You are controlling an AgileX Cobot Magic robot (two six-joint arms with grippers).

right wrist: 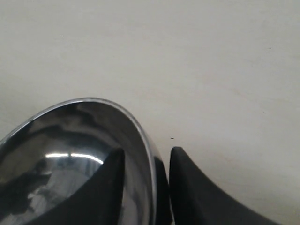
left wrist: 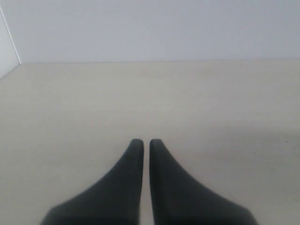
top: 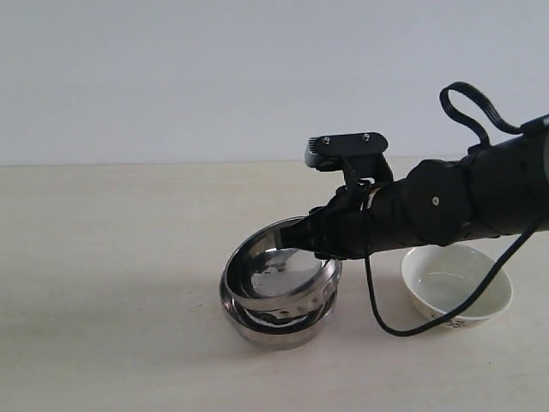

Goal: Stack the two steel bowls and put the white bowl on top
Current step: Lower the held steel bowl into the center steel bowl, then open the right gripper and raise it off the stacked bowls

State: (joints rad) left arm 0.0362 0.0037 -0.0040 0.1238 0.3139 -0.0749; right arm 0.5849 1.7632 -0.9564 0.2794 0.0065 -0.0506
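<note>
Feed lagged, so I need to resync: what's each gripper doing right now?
Left gripper: closed, holding nothing.
Right gripper: closed on the rim of the upper steel bowl.

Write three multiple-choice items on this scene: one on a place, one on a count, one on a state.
1. Where is the white bowl in the exterior view?
A. on top of the steel bowls
B. on the table, right of the other bowls
C. under the steel bowls

2. How many steel bowls show?
A. one
B. two
C. three

3. How is the right end effector?
A. open above the white bowl
B. shut on nothing
C. shut on the upper steel bowl's rim

Answers:
1 B: it stands alone, apart from the stack.
2 B: the upper steel bowl lies tilted in the lower steel bowl.
3 C: one finger is inside the rim, one outside.
</note>
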